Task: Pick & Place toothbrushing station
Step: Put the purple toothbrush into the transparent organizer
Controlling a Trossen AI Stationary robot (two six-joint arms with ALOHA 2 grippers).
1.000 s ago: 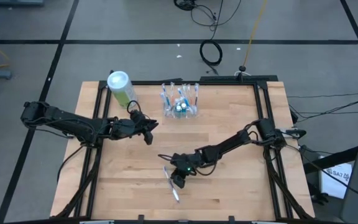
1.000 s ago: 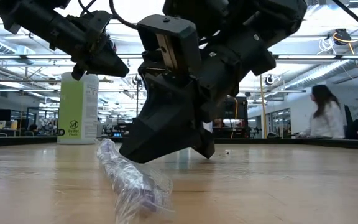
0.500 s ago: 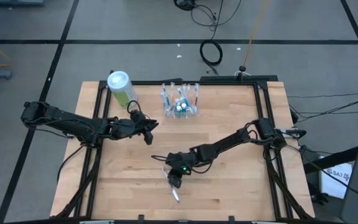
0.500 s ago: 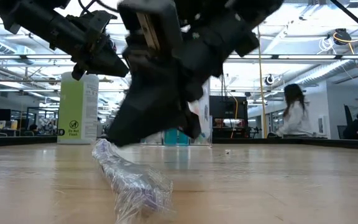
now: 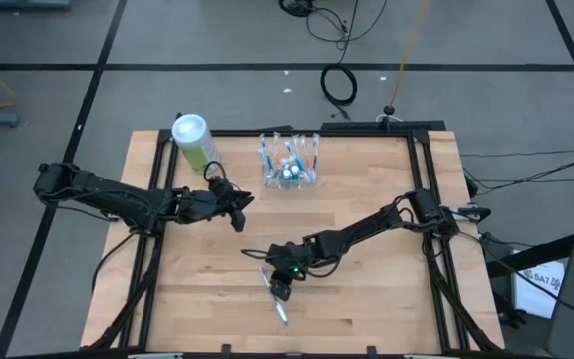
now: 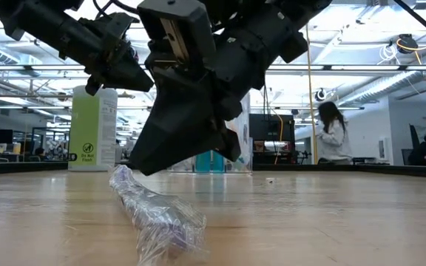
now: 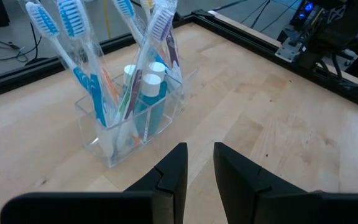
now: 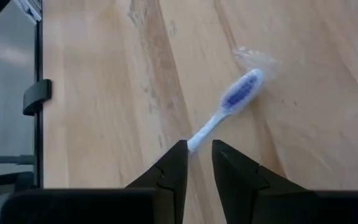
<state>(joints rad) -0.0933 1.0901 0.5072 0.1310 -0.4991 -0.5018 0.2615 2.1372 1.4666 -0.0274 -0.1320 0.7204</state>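
Looking straight down on the table (image 5: pixel 387 299), we find the right gripper (image 5: pixel 281 288) low over a wrapped toothbrush (image 5: pixel 278 302) that lies toward the near edge, a little left of the middle. In the right wrist view its two fingers (image 8: pixel 171 171) stand close together with only a narrow gap, and the handle of the wrapped toothbrush (image 8: pixel 225 111) runs out of that gap, the bristle head farthest from the wrist. We cannot tell whether the pads already pinch the handle or merely straddle it. The brush's long axis lies at a slant to the gripper's reach, not in line with it, and we judge that this alignment decides the grasp.

The toothbrushing station (image 5: pixel 289 167) stands near the far edge, about midway along it, already carrying several brushes and two small tubes. It is well apart from the right gripper, toward the far edge.

The left gripper (image 5: pixel 239 211) hangs above the table between the green canister (image 5: pixel 194 141) at the far left corner and the middle, facing the toothbrushing station (image 7: pixel 129 106). Its fingers (image 7: pixel 169 171) show a narrow gap and hold nothing. It is the nearer arm to the station; the right is the only one at the loose brush.
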